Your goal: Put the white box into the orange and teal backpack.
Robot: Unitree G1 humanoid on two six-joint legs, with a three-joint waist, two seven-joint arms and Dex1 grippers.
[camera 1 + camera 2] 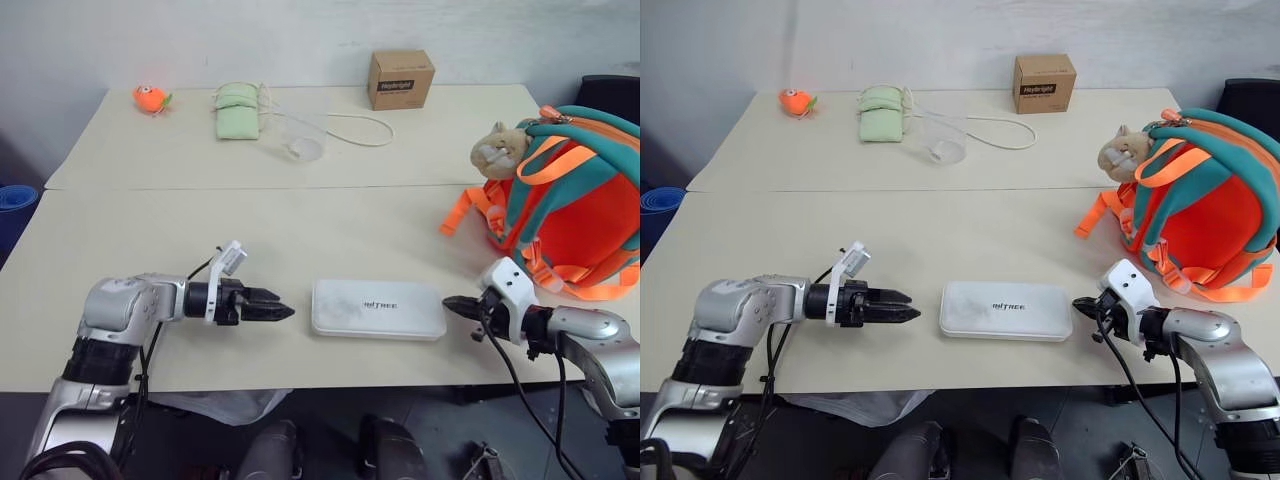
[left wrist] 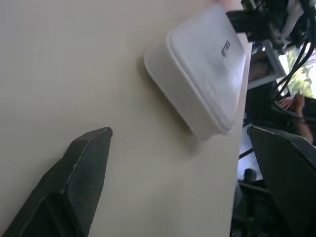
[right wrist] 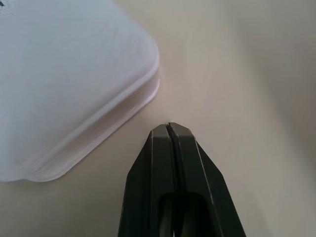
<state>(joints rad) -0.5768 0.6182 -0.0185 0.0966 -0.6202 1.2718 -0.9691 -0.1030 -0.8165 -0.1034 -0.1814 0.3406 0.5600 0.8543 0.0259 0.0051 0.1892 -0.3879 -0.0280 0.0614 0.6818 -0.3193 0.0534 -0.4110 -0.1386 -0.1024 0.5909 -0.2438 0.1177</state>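
Both grippers flanking the white box (image 1: 378, 309)
Left gripper (image 2: 182, 163) gaping empty, right gripper (image 3: 170, 129) pinched closed, empty; box lies flat on the table (image 1: 150, 240).

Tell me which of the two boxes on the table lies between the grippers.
The white box, flat near the table's front edge. The brown cardboard box stands at the far edge, away from both.

Two beige tables (image 1: 300, 160) stand pushed together against a plain white wall (image 1: 300, 40).
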